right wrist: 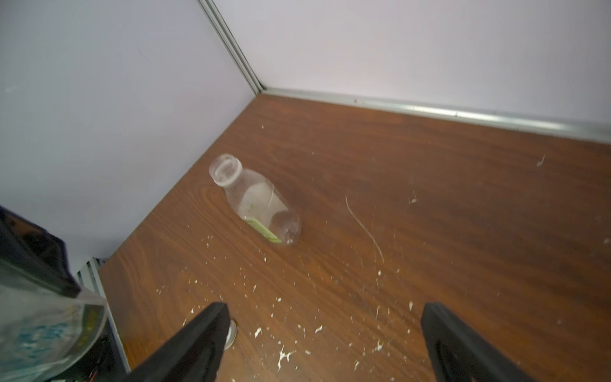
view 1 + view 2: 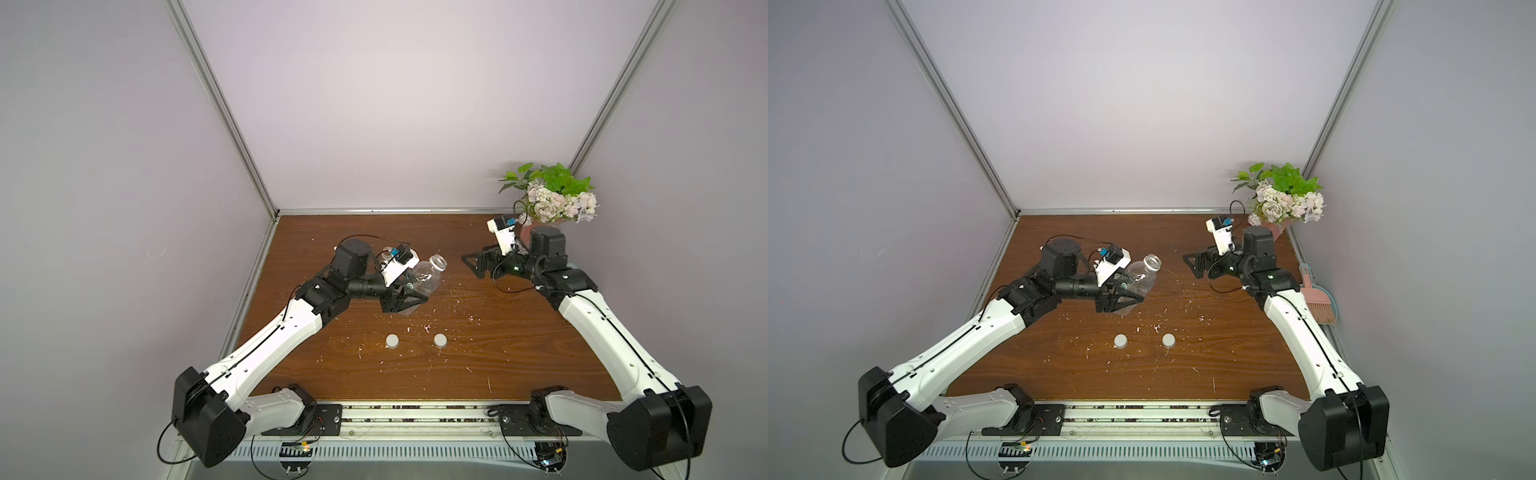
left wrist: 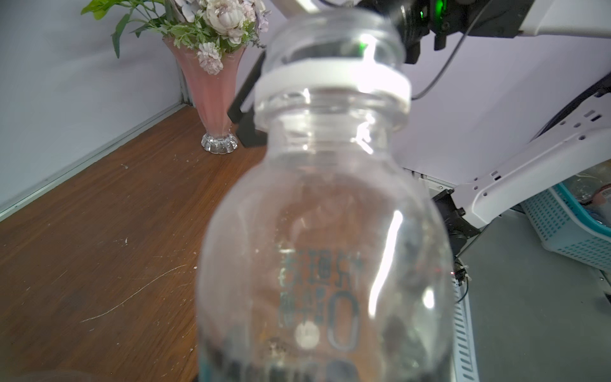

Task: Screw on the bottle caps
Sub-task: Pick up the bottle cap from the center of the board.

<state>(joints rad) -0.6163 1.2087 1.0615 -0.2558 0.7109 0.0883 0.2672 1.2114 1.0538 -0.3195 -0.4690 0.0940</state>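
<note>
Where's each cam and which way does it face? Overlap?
Top views: high above the arm bases, looking down on the table; left arm and right arm show.
Left wrist: faces along the held bottle toward the vase; right arm shows.
Right wrist: faces the far left corner and the labelled bottle; open right gripper shows.
Shared: all views catch the held bottle.

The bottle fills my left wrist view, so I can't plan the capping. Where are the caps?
Observer: The left cap and the right cap lie apart on the table, nearer the robot's base than the held bottle.
Operator: Is the right tool free?
Observer: Yes, the right tool is open and empty.
Operator: And the second bottle?
Observer: The green-labelled bottle lies on its side, uncapped, just beyond the left arm.
</note>
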